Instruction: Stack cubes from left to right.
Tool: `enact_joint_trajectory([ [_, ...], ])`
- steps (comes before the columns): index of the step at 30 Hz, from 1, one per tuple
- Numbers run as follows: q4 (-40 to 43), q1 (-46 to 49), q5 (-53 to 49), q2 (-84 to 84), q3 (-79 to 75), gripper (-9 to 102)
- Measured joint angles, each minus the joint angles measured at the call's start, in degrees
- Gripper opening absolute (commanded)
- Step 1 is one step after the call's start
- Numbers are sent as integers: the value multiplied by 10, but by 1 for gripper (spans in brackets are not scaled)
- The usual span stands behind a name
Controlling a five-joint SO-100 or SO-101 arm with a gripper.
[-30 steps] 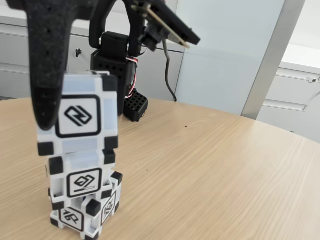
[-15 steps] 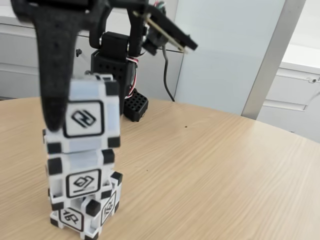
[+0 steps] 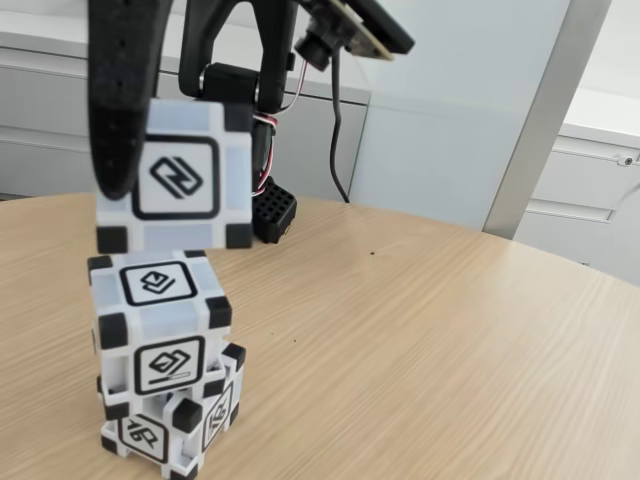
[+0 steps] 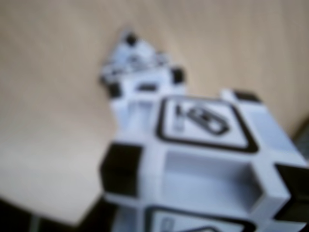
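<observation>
Top cube (image 3: 180,180) has come up off the stack since half a second ago: then it sat pressed on the middle cube (image 3: 160,325), now a clear gap shows between them and the middle cube's top glyph is exposed. It has also shifted a little to the right in the fixed view and hangs tilted, not square over the stack. The gripper (image 3: 170,150) holds it, one black finger (image 3: 125,100) flat against its left face; the other finger is hidden behind it, so the clamp is judged from the cube hanging in air. So the third cube is not placed: either a re-try of the drop or a lift after a bad seat, can't tell which. The middle cube sits on the bottom cube (image 3: 170,430), which is turned at an angle to it, so the base looks a bit uneven and any next set-down likely needs care. In the wrist view, blurred, the stacked cubes (image 4: 193,145) show from above with table behind. The surface is a light wood-grain table (image 3: 450,350) with a curved edge. Behind it are the black arm base (image 3: 235,120) with a dangling cable (image 3: 335,150), grey cabinets (image 3: 40,120) at left, and a pale wall panel (image 3: 450,100).
</observation>
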Motion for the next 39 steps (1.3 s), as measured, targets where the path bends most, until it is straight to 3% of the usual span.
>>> enact_joint_trajectory([
  [30,0,9,-26,-41,38,13],
  [39,0,12,-27,-35,54,32],
])
